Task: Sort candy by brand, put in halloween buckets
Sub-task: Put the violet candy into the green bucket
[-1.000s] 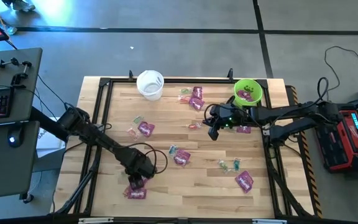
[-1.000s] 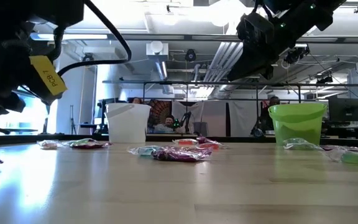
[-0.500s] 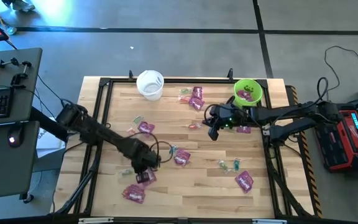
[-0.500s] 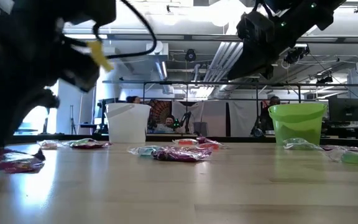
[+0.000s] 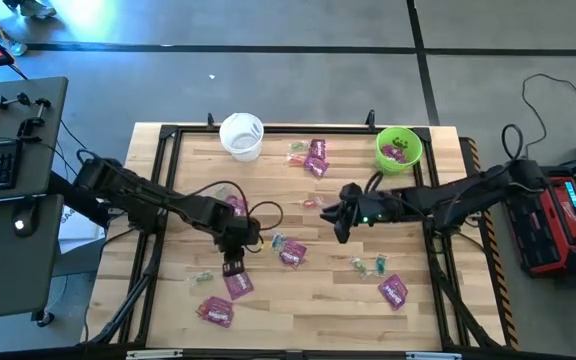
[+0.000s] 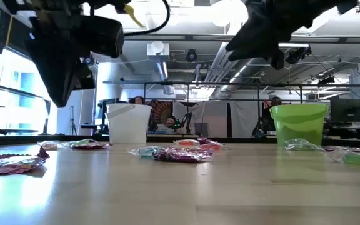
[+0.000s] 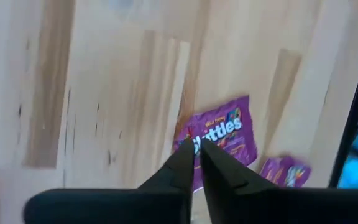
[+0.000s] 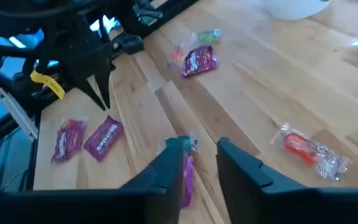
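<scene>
- Wooden slats make up the table [image 5: 328, 300], framed by a dark rail, with a workshop room behind it in the low view.
- At the far edge stand the white bucket [image 5: 241, 136] and the green bucket [image 5: 399, 148]; the green one already holds at least one purple packet, while I cannot tell what the white one holds.
- Most candy is unsorted: purple packets lie near the front-left [image 5: 216, 311], mid-table [image 5: 292, 255], front-right [image 5: 393, 291] and by the far edge [image 5: 316, 157], and small clear-wrapped pieces [image 5: 369, 266] are scattered between them.
- Left gripper [image 5: 232, 262] hangs just above a purple packet [image 7: 224, 138] near the front-left, its fingers pressed together and carrying nothing.
- Right gripper [image 5: 342, 226] hovers over mid-table with its fingers spread and empty, a clear-wrapped red piece [image 8: 308, 148] and a purple packet well below.
- By my judgement the sort is at an early stage, with nearly every piece left to pick.
</scene>
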Tool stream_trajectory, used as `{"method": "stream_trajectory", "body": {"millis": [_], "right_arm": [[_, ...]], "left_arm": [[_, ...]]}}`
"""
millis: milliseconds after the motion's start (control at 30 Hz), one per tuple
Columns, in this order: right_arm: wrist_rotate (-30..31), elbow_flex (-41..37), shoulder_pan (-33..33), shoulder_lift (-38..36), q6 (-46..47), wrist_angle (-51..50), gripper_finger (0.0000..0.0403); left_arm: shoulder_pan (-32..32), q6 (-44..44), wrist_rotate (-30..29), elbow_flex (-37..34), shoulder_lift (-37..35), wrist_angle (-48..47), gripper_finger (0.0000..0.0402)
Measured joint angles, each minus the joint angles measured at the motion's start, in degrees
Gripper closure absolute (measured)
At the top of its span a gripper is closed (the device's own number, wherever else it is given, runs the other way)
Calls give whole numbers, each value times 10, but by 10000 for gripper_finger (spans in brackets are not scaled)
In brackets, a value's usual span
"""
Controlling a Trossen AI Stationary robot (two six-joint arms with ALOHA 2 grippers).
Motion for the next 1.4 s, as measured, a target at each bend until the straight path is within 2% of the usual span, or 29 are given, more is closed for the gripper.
{"method": "stream_trajectory", "body": {"millis": [133, 267, 467, 900, 1000, 1167, 1400], "right_arm": [[50, 0, 30, 0, 16, -1, 269], [55, 0, 40, 0, 17, -4, 251], [57, 0, 39, 0, 17, -4, 249], [60, 0, 39, 0, 13, -13, 249], [64, 0, 39, 0, 12, -17, 249], [64, 0, 39, 0, 7, -22, 249], [64, 0, 39, 0, 3, -22, 249]], "left_arm": [[-8, 99, 7, 0, 9, 1, 329], [-15, 164, 11, 0, 26, 4, 282], [-15, 191, 11, 0, 66, 29, 263], [-16, 202, 13, 0, 123, 41, 293], [-19, 202, 13, 1, 132, 47, 317], [-23, 211, 13, 3, 137, 55, 390], [-13, 212, -18, 0, 111, 52, 401]]}}
